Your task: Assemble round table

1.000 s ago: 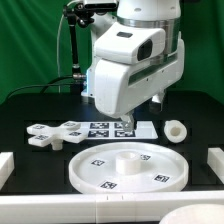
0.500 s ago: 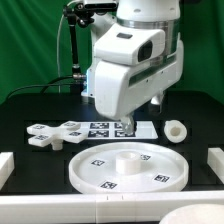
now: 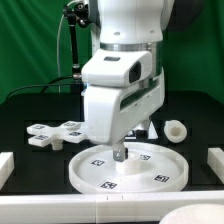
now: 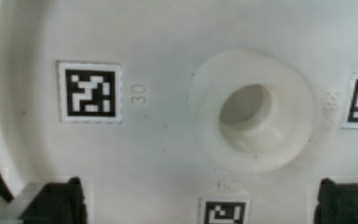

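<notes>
The large rimmed round disc (image 3: 128, 166) lies flat at the front of the black table, tags facing up. My gripper (image 3: 121, 153) hangs just over its raised centre hub. In the wrist view the disc (image 4: 158, 140) fills the picture, with the hub and its hole (image 4: 247, 105) close below. My two dark fingertips (image 4: 55, 200) stand wide apart, nothing between them. The cross-shaped four-armed piece (image 3: 52, 133) lies at the exterior view's left. The short thick cylinder leg (image 3: 176, 130) lies at the exterior view's right.
The marker board (image 3: 150, 128) lies behind the disc, mostly hidden by my arm. White blocks (image 3: 5, 166) stand at the table's front corners, the other (image 3: 215, 163) at the exterior view's right. A low white rail (image 3: 110, 200) runs along the front edge.
My arm has moved a little down and across to over the disc's centre hub. The parts have not moved.
</notes>
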Motion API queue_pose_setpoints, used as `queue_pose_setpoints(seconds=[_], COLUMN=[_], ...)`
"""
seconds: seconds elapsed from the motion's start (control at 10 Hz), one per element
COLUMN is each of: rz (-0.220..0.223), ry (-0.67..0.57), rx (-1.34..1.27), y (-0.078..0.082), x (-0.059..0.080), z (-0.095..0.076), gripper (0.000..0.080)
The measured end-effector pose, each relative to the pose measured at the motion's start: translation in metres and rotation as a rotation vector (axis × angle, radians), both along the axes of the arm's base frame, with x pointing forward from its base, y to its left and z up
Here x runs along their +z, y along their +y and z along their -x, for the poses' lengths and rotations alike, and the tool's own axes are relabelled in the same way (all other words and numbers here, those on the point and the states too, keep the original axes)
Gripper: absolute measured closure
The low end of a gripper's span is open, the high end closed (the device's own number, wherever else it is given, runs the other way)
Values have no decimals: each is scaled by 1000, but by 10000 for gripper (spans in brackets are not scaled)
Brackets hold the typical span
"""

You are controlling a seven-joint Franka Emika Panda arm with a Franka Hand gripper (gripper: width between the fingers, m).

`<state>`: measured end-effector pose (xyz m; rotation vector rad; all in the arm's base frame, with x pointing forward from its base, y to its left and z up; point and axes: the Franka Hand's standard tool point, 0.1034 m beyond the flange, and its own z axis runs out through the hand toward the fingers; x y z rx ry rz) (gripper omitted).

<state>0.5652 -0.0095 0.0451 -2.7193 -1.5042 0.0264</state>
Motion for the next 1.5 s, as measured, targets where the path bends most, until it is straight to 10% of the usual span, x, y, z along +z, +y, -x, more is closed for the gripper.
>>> queue_pose_setpoints(seconds=[1.5], rz=[-12], ry=[-12], rx=[0], y=[2], x=[-38], z=[23], gripper=[241])
